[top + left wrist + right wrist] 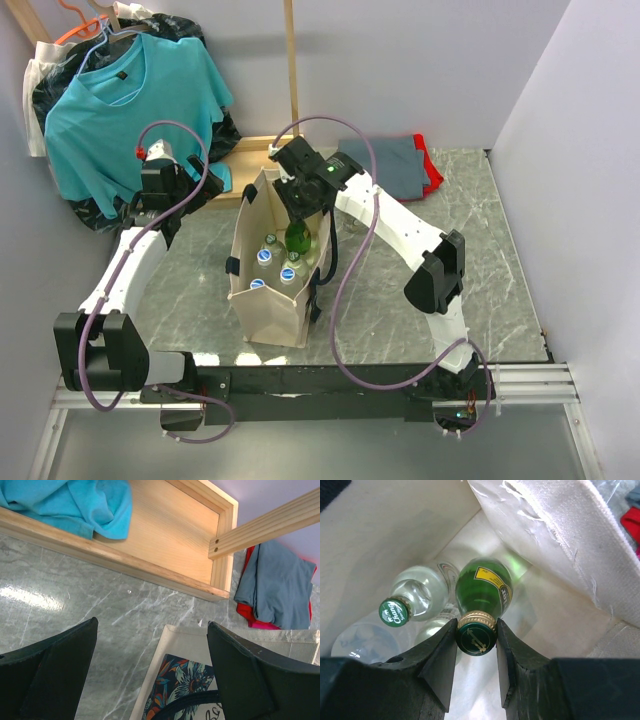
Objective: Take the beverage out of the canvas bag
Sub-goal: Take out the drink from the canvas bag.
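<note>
Tight quarters inside the bag [268,300], upright mid-counter [420,320]: canvas wall close on the right of the green bottle [485,587], clear bottles [417,592] just beside it on the left. Open room only straight up through the mouth. Reaching steeply down at the bag's far end with the right claw [476,627], pinching the bottle's cap between both fingers. Hovering over the counter left of the bag with the left claw [152,630], spread wide, holding nothing, wooden frame [165,525] just beyond.
</note>
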Available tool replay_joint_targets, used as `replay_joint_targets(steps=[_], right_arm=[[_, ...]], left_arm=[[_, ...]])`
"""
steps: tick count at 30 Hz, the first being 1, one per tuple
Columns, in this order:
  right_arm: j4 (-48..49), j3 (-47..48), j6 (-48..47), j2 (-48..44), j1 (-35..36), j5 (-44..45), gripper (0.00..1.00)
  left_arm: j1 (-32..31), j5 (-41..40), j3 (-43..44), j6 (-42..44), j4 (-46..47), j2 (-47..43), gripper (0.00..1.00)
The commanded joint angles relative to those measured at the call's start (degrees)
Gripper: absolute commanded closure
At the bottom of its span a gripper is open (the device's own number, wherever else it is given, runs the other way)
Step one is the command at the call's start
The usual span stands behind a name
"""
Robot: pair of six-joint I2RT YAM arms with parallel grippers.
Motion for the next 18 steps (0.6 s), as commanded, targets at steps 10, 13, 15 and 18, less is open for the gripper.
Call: replay_joint_targets(steps=[10,13,15,18], right_arm=[[1.7,7.2,-1.1,-3.6,-0.6,0.3,1.0],[1.3,7.7,-1.2,-3.8,-0.5,-0.4,1.0],[1.1,8.2,-1.3,-4.0,-0.4,-0.8,1.0],[1.0,8.3,-1.6,-4.8,-0.5,-1.4,1.0]], left_arm=[[-0.3,0.9,0.7,0.1,2.6,-0.2,0.04],[-0.3,1.1,0.7,0.0,2.6,0.0,0.04],[-0.3,0.9,0.6,0.1,2.6,-0.1,0.04],[-0.3,0.8,0.4,0.1,2.8,-0.2,0.04]])
